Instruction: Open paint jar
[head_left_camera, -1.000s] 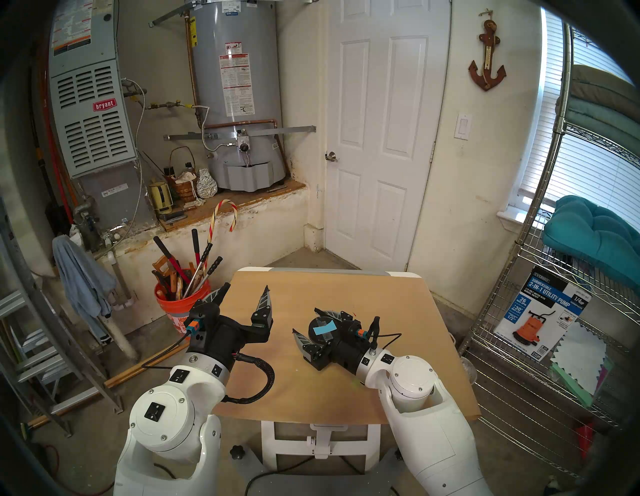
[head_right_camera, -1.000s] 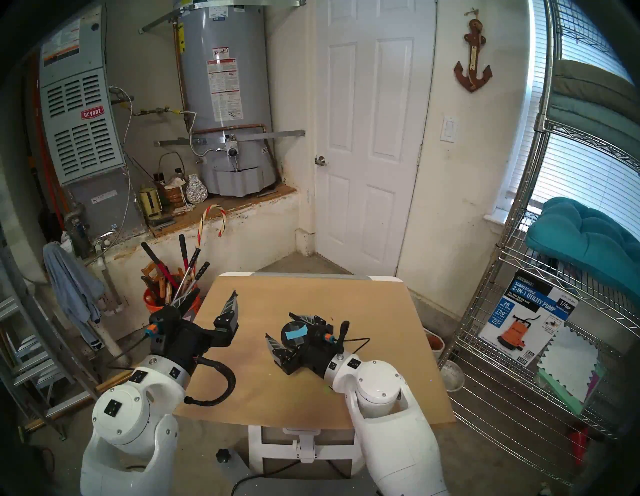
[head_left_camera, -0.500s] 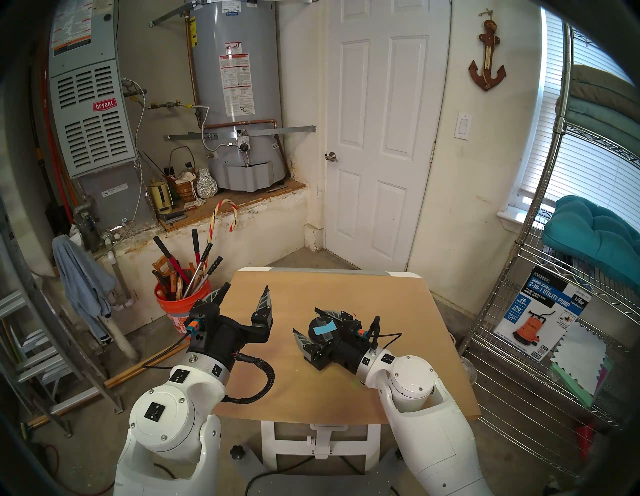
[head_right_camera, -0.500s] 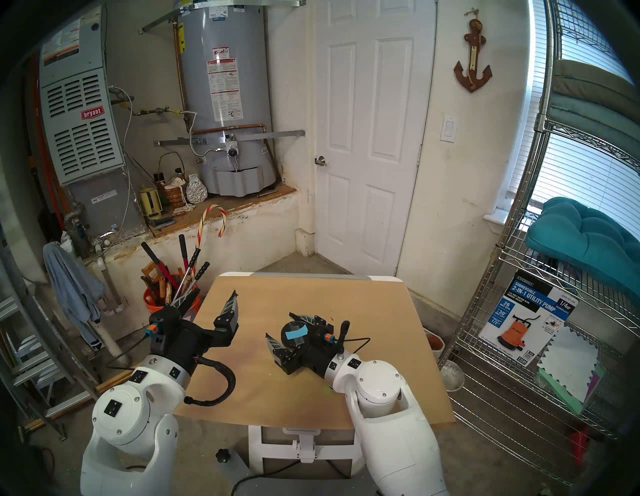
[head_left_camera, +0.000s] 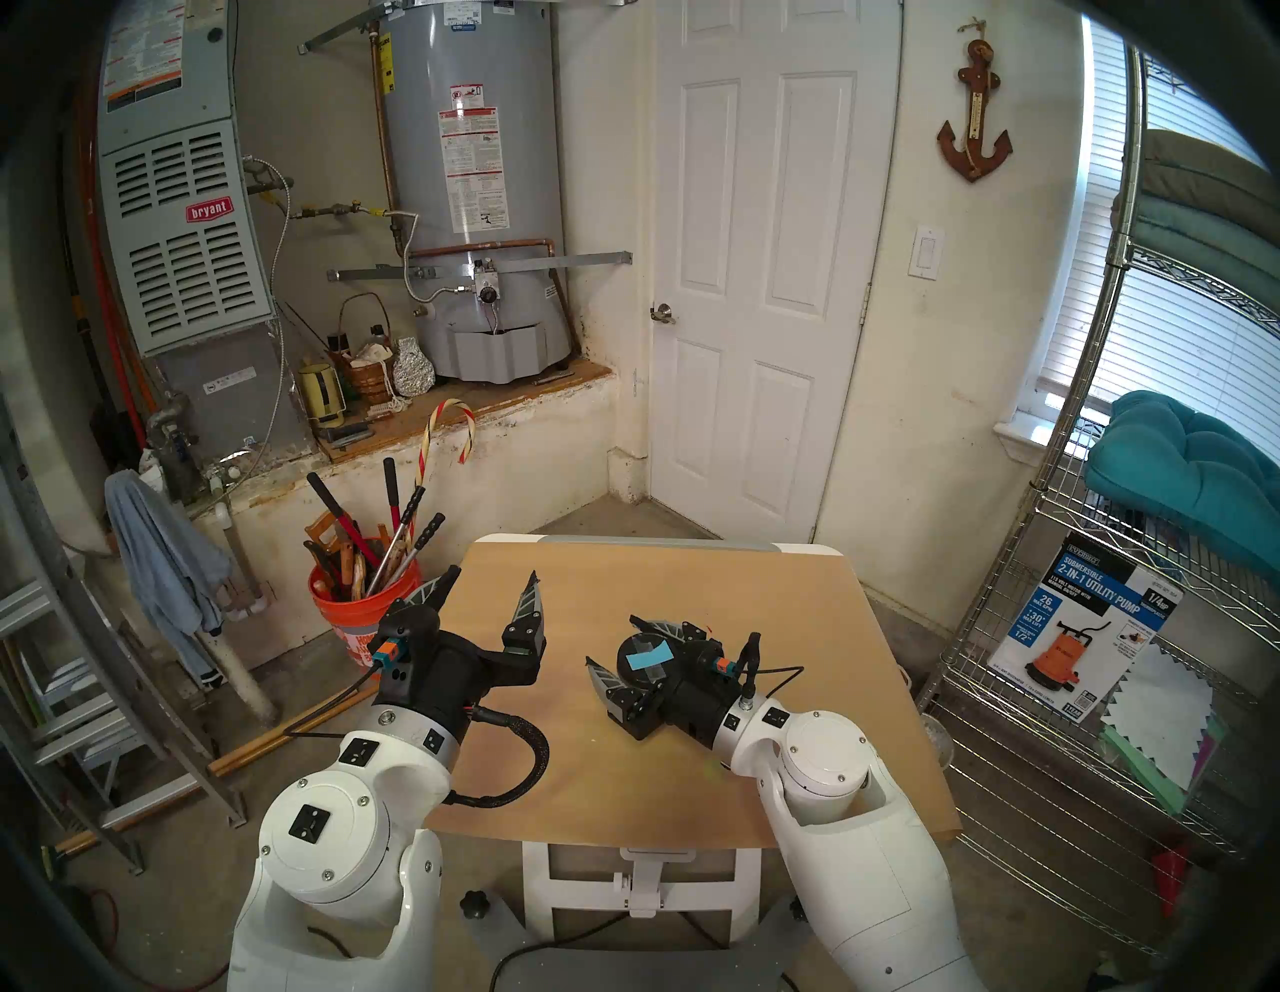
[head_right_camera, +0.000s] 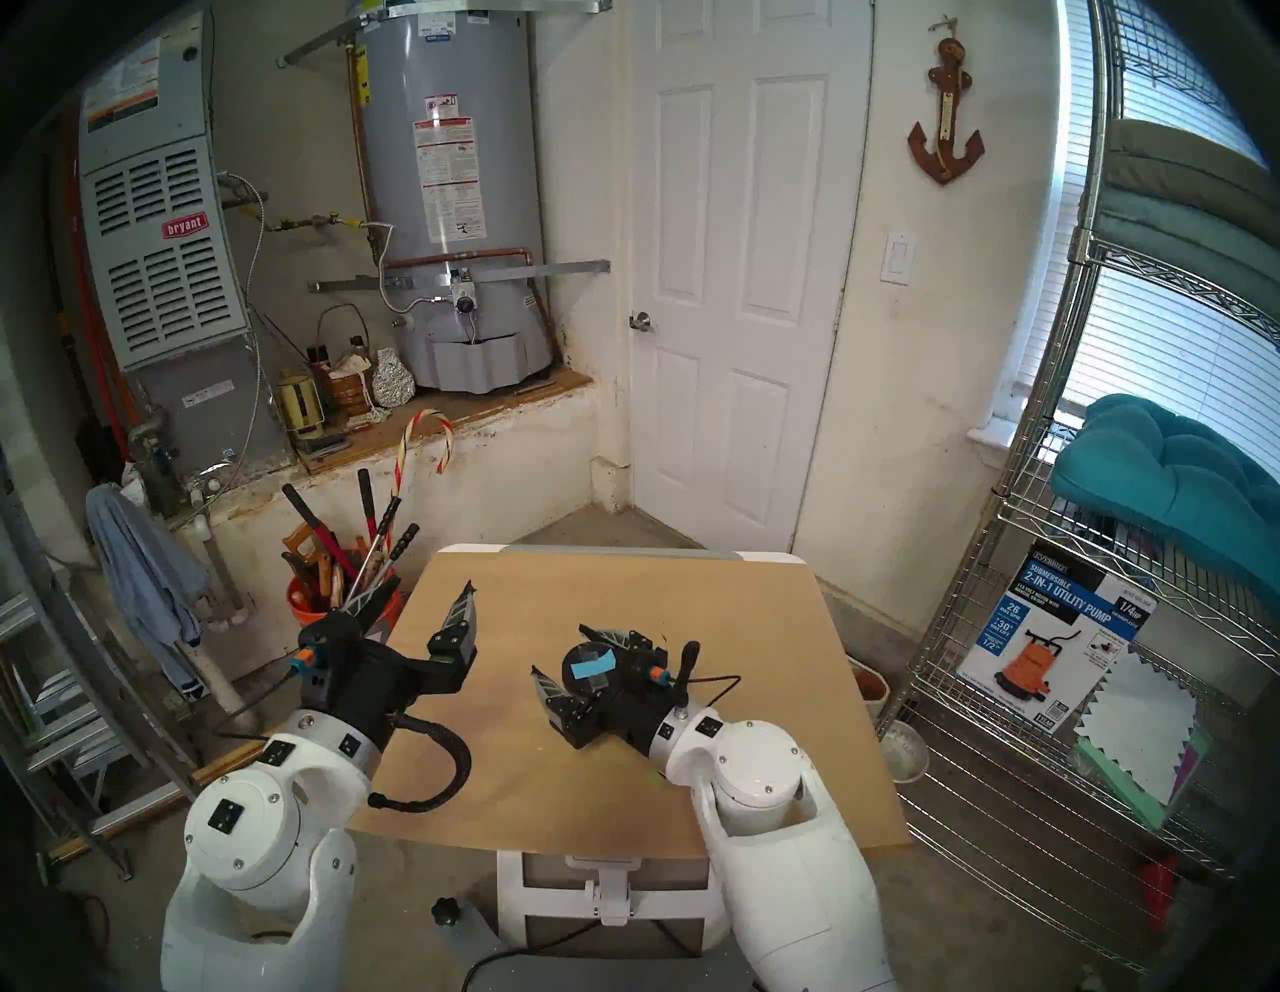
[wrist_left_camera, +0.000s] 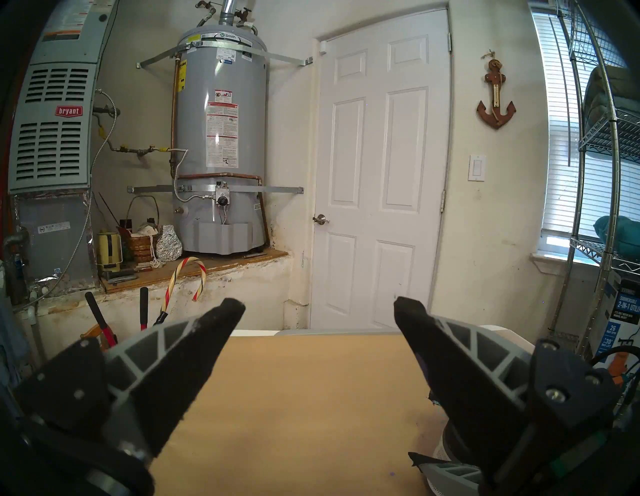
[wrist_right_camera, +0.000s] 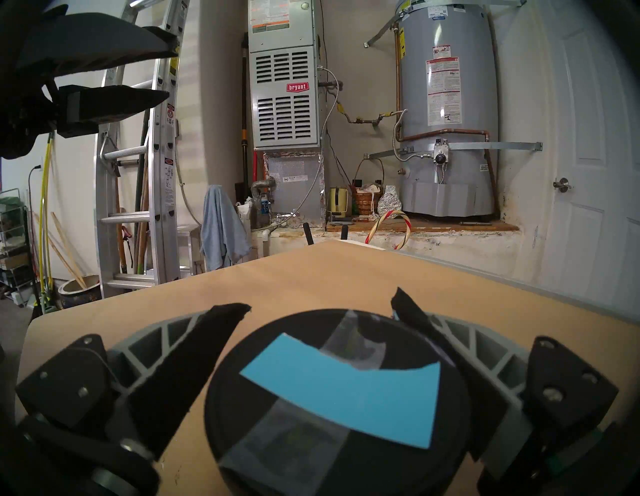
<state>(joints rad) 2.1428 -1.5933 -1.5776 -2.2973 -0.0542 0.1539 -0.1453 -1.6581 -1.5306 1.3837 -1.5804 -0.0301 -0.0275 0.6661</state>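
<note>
The paint jar (head_left_camera: 644, 657) stands on the tan table (head_left_camera: 665, 575), near its middle. Its black round lid (wrist_right_camera: 339, 398) carries a light-blue tape strip. My right gripper (head_left_camera: 609, 640) reaches in from the right and is shut on the jar, one finger on each side of it (wrist_right_camera: 320, 300). The jar's body is mostly hidden under the lid and fingers; a bit of its label (wrist_left_camera: 446, 446) shows in the left wrist view. My left gripper (head_left_camera: 493, 572) hovers over the table's left part, open and empty (wrist_left_camera: 320, 302), well apart from the jar.
An orange bucket (head_left_camera: 363, 613) full of long-handled tools stands on the floor by the table's left edge. A wire shelf (head_left_camera: 1073, 658) stands to the right and a ladder (head_left_camera: 83, 693) to the left. A black cable loops from my left wrist over the table.
</note>
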